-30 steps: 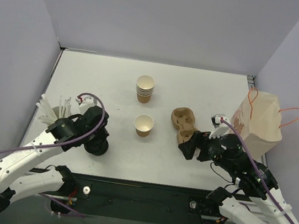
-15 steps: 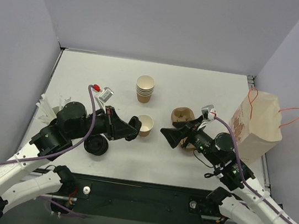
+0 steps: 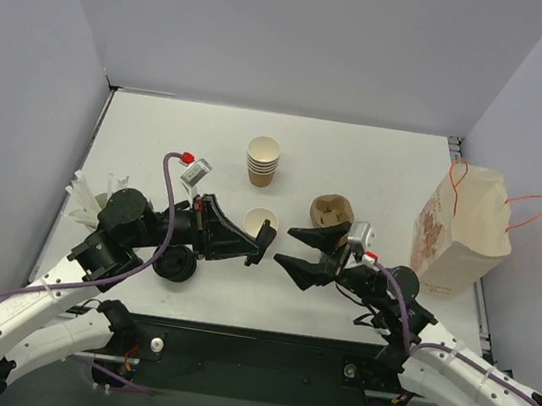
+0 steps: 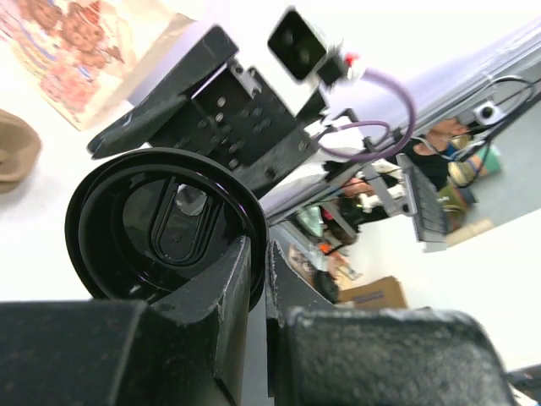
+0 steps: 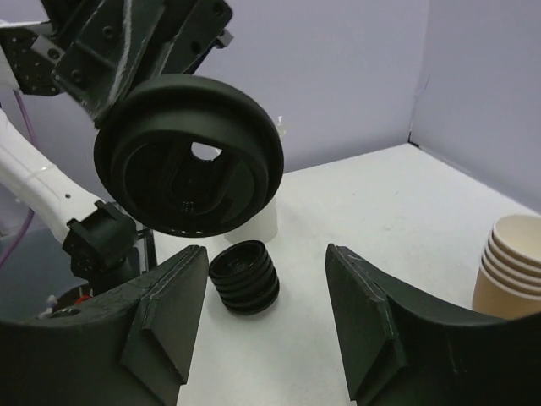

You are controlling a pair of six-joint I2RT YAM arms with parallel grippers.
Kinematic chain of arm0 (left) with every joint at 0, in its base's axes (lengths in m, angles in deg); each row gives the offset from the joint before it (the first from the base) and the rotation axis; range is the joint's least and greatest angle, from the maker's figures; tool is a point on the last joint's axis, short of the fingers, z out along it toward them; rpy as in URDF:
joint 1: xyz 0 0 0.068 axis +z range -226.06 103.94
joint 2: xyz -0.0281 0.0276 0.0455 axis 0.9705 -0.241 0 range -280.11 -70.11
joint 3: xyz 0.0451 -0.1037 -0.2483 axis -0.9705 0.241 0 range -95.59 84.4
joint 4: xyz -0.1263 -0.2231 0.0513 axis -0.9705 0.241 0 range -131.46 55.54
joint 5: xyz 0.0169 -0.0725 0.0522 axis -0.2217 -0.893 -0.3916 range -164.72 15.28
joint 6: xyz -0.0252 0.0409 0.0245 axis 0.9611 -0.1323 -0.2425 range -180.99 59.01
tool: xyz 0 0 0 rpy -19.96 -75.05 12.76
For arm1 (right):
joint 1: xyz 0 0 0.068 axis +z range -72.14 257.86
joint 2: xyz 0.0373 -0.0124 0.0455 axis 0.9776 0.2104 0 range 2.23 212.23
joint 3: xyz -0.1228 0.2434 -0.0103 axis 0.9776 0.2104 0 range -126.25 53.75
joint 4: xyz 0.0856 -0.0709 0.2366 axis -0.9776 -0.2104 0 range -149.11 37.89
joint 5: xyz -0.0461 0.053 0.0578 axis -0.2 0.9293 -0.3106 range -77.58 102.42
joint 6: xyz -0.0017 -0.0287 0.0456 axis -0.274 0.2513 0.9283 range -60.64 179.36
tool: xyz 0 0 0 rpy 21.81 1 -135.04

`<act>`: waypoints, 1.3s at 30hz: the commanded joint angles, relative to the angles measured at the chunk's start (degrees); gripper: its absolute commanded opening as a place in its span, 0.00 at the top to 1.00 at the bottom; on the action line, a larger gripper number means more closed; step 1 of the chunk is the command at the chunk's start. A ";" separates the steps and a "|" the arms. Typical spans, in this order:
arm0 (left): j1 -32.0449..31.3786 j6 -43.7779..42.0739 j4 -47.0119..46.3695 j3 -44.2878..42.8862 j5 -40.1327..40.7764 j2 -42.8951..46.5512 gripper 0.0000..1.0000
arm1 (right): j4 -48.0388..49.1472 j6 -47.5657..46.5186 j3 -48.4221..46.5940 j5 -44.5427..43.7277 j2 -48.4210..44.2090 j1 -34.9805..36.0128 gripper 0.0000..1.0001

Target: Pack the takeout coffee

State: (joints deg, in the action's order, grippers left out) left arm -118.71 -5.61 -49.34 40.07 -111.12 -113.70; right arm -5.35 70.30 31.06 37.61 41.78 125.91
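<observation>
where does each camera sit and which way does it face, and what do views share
top external: above and behind the bases, looking down at the table; both arms show, left gripper and right gripper facing each other by the cup
left wrist: on the left wrist, facing right toward the paper bag; its own fingers pinch the black lid
right wrist: on the right wrist, facing left; its own fingers stand open
shared: both wrist views show that lid, from opposite sides

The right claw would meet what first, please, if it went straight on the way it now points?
Most likely the lid held by the left claw, straight ahead of the right claw; depth is unclear.
</observation>
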 commanded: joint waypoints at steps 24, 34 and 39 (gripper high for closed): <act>0.20 9.31 -6.36 3.56 -3.67 -3.43 0.99 | 0.96 -41.08 -2.79 -10.95 -2.55 14.79 0.58; 0.20 10.28 -7.24 3.91 -4.47 -3.51 0.99 | -0.36 -43.72 -2.97 -12.36 -1.14 16.11 0.67; 0.20 10.98 -7.68 4.26 -4.99 -3.69 0.99 | -0.53 -44.51 -3.32 -12.71 -1.05 16.46 0.75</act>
State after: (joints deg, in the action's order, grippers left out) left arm -118.71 4.60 -52.60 44.11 -114.53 -117.46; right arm -9.61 27.28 30.75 24.80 40.79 141.71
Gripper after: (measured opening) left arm 0.188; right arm 0.283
